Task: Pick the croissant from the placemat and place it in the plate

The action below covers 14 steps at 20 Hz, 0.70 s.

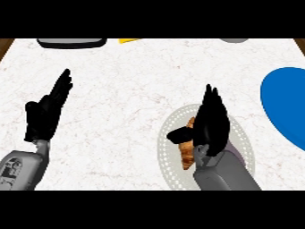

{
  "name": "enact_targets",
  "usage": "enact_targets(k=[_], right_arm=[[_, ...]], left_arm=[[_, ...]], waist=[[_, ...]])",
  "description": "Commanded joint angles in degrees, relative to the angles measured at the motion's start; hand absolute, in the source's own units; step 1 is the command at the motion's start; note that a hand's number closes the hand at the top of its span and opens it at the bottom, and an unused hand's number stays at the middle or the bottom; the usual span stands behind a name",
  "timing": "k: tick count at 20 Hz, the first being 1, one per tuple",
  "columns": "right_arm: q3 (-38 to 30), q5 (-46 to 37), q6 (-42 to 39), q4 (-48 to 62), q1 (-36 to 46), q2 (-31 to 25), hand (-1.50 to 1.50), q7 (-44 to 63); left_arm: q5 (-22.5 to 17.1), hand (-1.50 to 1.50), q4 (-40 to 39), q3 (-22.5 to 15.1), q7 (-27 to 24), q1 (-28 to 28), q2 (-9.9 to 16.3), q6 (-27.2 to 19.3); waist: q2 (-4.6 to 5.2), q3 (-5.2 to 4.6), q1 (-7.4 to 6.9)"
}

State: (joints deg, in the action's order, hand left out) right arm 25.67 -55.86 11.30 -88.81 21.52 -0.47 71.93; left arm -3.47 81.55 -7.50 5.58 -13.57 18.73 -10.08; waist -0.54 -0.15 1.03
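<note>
A golden-brown croissant (188,152) lies on a round grey placemat (171,165) at the lower middle right of the counter. My right hand (211,123) is over it, fingers straight and pointing away, thumb (180,134) reaching left across the croissant's upper end. The palm hides much of the croissant's right side. A blue plate (297,107) sits at the right edge, partly cut off, to the right of that hand. My left hand (46,112) rests open at the left, fingers up, away from everything.
At the counter's far edge sit a dark grey tray-like object (72,42), a yellow piece (129,40) and a grey rounded object (234,40). Brown wood shows at both top corners beyond the white marble counter (128,98).
</note>
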Motion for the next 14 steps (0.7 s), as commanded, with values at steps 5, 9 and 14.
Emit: enact_targets(k=[5, 9, 14], right_arm=[[-3.26, 3.8, -9.47, 2.19, -0.66, 0.44, -1.5, 10.87], [-0.79, 5.7, -7.77, 4.13, -0.61, 0.44, -1.5, 13.29], [-0.46, 6.7, -5.54, 6.32, -1.7, 0.44, -1.5, 11.59]], left_arm=[[1.26, 0.0, -1.03, -1.05, -0.83, -1.6, -2.93, -1.09], [1.24, 0.0, 1.09, -1.02, 0.24, -0.61, -2.68, -0.78], [1.08, 0.0, -0.8, 0.04, 1.32, -3.38, -1.9, 1.01]], waist=[[0.58, 0.09, -0.65], [0.48, 0.12, -1.59], [0.61, 0.15, -1.44]])
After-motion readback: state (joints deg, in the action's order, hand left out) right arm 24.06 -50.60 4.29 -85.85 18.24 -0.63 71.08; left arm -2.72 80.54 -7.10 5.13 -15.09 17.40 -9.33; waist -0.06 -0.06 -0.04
